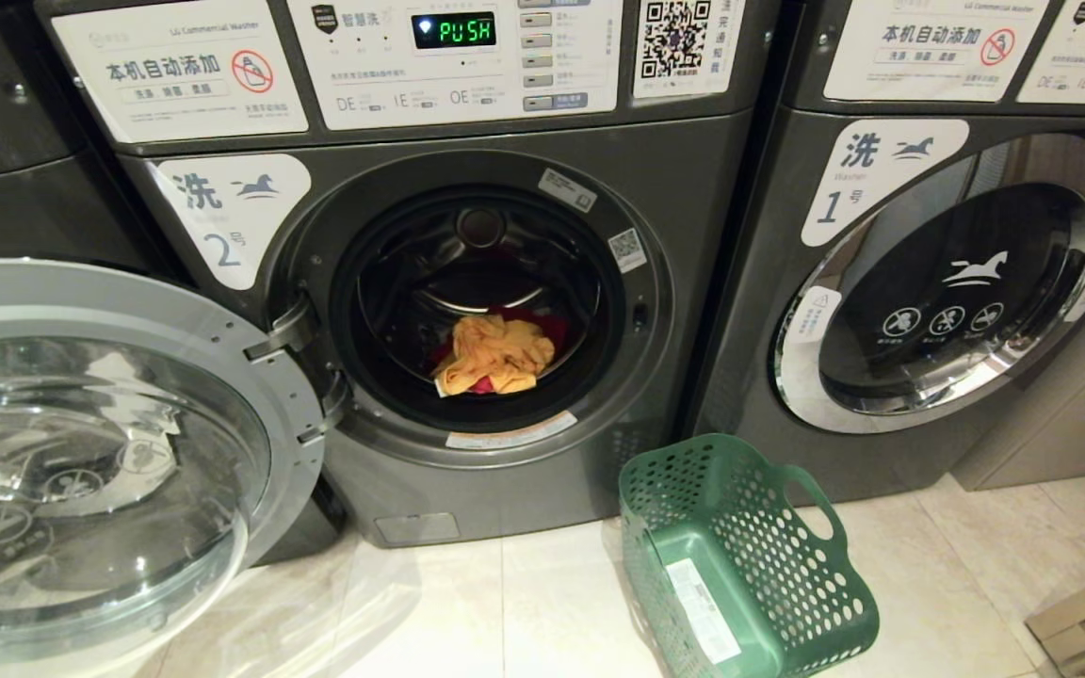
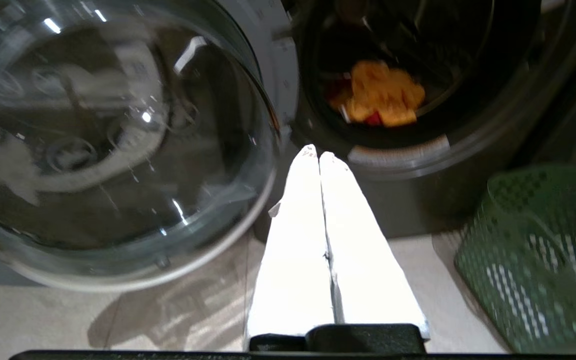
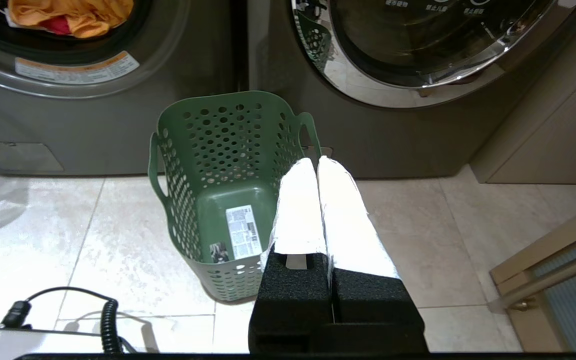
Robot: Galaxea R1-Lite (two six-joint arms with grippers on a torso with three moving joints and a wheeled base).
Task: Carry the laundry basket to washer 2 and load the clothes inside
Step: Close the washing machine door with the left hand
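Two grippers, both pinched tight and carrying nothing, and the load looks as good as in: the clothes (image 1: pixel 495 354) lie inside the drum of washer 2 (image 1: pixel 467 311), orange garment on top with red showing beneath, just behind the front lip. Washer 2's door (image 1: pixel 100 443) hangs wide open to the left of the opening. Down on the tile, the laundry basket (image 1: pixel 740 556) stands empty to the right of washer 2's front, below the gap to washer 1 (image 1: pixel 938 292), sticker showing on its base. The left gripper (image 2: pixel 319 156) hovers low before washer 2, between the door glass and the drum mouth; the right gripper (image 3: pixel 316 161) hangs over the basket's near handle. The risk now, I'd say, is the door: swing it shut carelessly and a fold near the lip could get trapped in the seal, or a narrow fingertip could slide off that curved glass
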